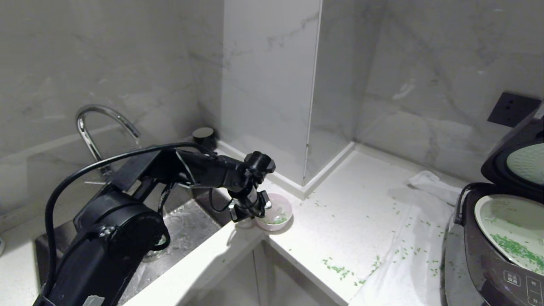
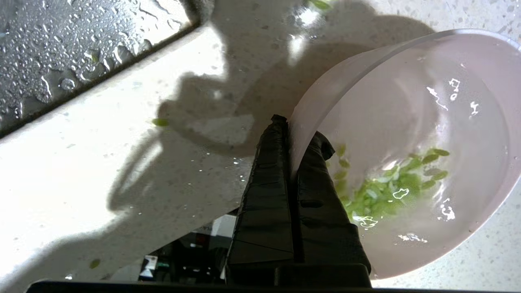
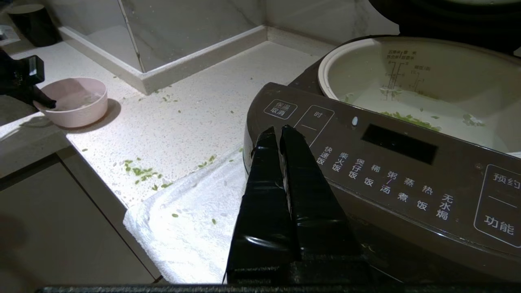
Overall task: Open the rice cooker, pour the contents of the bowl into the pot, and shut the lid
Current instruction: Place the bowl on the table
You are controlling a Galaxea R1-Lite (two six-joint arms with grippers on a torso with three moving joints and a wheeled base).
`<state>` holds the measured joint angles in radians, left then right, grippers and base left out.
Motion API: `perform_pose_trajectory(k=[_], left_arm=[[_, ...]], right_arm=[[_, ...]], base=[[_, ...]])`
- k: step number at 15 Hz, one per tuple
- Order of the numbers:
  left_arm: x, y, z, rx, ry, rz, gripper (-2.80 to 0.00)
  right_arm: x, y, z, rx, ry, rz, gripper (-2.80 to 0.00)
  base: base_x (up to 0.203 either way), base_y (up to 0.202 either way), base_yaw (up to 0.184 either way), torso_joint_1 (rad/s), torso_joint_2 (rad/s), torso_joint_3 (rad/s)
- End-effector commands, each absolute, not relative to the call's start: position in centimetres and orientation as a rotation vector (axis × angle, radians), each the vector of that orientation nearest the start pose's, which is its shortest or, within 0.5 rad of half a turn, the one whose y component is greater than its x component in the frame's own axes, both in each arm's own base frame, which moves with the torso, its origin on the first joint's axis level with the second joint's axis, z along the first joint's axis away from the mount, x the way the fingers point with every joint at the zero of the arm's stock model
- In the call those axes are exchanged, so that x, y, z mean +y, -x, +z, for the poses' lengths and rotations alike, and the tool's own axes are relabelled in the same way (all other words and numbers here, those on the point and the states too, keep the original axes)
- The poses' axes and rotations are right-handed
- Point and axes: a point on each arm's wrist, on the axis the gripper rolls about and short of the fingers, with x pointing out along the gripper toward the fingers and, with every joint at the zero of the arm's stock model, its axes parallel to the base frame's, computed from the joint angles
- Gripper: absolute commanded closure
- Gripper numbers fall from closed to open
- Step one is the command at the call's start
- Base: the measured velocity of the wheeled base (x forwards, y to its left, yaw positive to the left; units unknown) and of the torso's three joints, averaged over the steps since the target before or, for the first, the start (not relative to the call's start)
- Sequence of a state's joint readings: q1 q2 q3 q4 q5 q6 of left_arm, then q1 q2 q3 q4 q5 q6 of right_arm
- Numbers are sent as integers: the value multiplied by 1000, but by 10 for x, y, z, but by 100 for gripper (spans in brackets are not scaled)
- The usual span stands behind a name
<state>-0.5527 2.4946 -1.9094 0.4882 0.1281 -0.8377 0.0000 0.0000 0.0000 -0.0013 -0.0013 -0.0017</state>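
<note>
The pale pink bowl is at the counter corner beside the sink, and seems to rest on the counter. Green contents lie in its bottom. My left gripper is shut on the bowl's near rim, one finger inside and one outside. At the right edge stands the dark rice cooker with its lid raised. Its white pot holds some green bits. My right gripper is shut and empty, just in front of the cooker's panel corner.
A wet steel sink with a curved tap lies left of the bowl. A white towel lies under the cooker, and green bits are scattered over the counter. A marble pillar juts out behind.
</note>
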Motion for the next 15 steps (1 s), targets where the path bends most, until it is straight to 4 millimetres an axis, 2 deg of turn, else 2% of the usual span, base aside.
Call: perform_pose_trajectory(k=[1, 2, 3, 7, 10, 13, 15], left_arm=[[-252, -406, 53, 1089, 393, 67, 0], [-252, -406, 53, 1089, 393, 67, 0], [-253, -406, 54, 1088, 395, 67, -280], [-248, -408, 63, 1071, 419, 74, -280], [-236, -410, 75, 1059, 438, 91, -280], [-223, -408, 100, 1028, 471, 101, -280], [-205, -404, 120, 1018, 487, 126, -280]], right_arm=[[0, 23, 76, -2, 3, -1, 0], [0, 23, 76, -2, 2, -1, 0], [0, 23, 76, -2, 2, -1, 0], [0, 23, 76, -2, 2, -2, 0], [0, 23, 76, -2, 2, -2, 0], [0, 23, 76, -2, 2, -2, 0], [0, 23, 76, -2, 2, -2, 0]], base=[[0, 0, 0, 0, 0, 0], [0, 0, 0, 0, 0, 0], [0, 0, 0, 0, 0, 0], [0, 0, 0, 0, 0, 0], [0, 0, 0, 0, 0, 0], [0, 0, 0, 0, 0, 0], [0, 0, 0, 0, 0, 0]])
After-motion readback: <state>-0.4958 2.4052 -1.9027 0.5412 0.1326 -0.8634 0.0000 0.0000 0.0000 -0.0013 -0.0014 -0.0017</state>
